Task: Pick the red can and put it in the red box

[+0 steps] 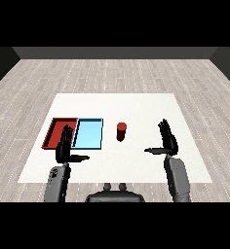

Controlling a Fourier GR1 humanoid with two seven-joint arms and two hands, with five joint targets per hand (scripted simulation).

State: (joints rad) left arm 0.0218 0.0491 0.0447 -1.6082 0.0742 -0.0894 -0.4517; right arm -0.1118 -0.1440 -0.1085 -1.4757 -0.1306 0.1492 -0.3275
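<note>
Upright, cylindrical red can (121,132) beside shallow rectangular light blue tray (88,133), seemingly apart.

head view | high, facing forward-down | whole white table (136,104) visible

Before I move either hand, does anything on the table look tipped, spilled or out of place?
Nothing stands out. The small red cylindrical can stands upright right of the light blue tray and red tray, which lie squarely side by side.
</note>
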